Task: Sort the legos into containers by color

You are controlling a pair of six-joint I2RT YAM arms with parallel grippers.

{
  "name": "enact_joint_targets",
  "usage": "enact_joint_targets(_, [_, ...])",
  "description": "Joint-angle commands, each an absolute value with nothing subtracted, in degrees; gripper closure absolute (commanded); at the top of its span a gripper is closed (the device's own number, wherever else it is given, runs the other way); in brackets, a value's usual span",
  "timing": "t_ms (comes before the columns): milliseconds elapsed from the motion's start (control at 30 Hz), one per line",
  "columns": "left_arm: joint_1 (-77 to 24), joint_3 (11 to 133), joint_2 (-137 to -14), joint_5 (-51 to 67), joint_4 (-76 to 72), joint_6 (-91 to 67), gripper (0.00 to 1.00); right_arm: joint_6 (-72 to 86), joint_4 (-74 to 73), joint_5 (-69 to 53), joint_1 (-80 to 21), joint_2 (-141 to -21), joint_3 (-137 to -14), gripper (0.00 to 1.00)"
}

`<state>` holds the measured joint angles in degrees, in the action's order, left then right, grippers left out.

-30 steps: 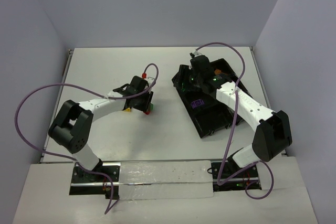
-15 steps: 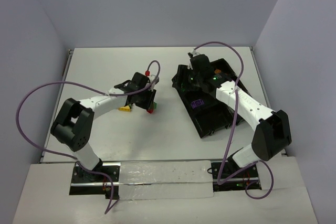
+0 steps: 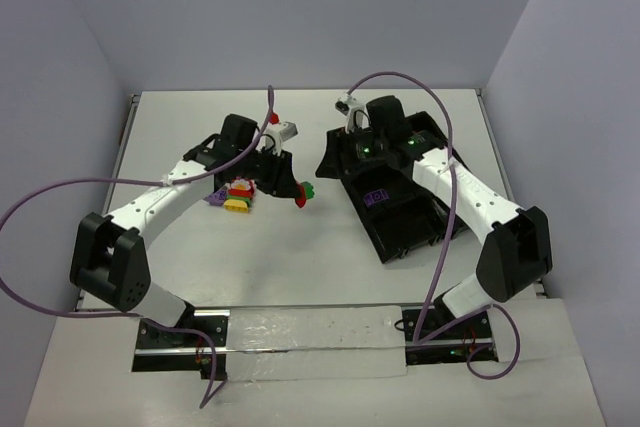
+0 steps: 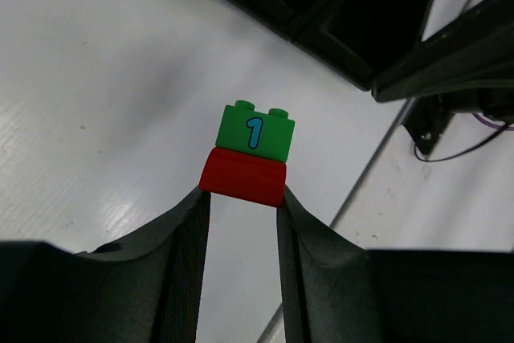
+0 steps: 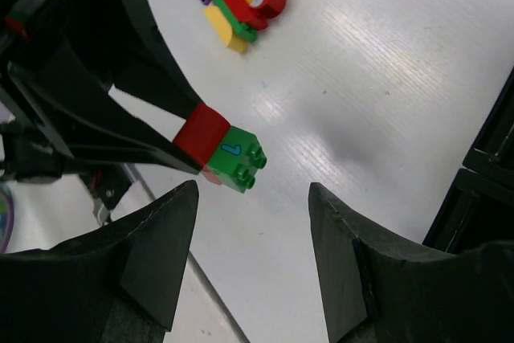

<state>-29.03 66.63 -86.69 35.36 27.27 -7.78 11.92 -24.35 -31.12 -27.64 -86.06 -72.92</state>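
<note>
While left jaws pinch one red brick [image 4: 242, 180], one green brick [image 4: 255, 131] caps it

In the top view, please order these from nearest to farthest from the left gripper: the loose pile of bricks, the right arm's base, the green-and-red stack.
1. green-and-red stack, held in the left gripper.
2. loose pile of bricks, lying a little to its left.
3. right arm's base, far off at the near right.
</note>
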Motion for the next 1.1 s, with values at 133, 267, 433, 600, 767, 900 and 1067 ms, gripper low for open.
enact_joint_targets(133, [-25.86,69.26,-82.63,47.52,25.92,-8.44,1.00,-4.79,-38.53,-44.01,-25.14,-90.00,-81.72,0.38])
enact_joint_targets(267, [-25.20,70.88,-82.32,48.94,27.20,-7.63,1.00,-5.89,-39.34,-46.35,-25.28,-90.79,-82.52,0.38])
enact_joint_targets(433, [-24.79,71.80,-82.44,51.33,28.03,-6.95,1.00,-6.06,-39.64,-46.76,-26.81,-92.38,-84.38,0.37])
enact_joint_targets(600, [-24.79,70.58,-81.83,51.16,26.81,-7.56,1.00,-6.59,-39.46,-47.72,-28.30,-93.51,-85.86,0.36])
enact_joint_targets(767, [-24.79,70.44,-81.24,50.26,27.37,-7.17,1.00,-6.10,-38.81,-50.11,-28.93,-94.25,-86.59,0.33])
enact_joint_targets(900, [-24.79,70.24,-80.43,49.96,27.02,-7.26,1.00,-6.17,-38.75,-53.28,-29.49,-95.74,-87.69,0.32])
enact_joint_targets(1067, [-24.79,69.35,-79.12,50.27,26.37,-7.12,1.00,-6.41,-38.76,-59.21,-29.53,-97.29,-89.03,0.32])
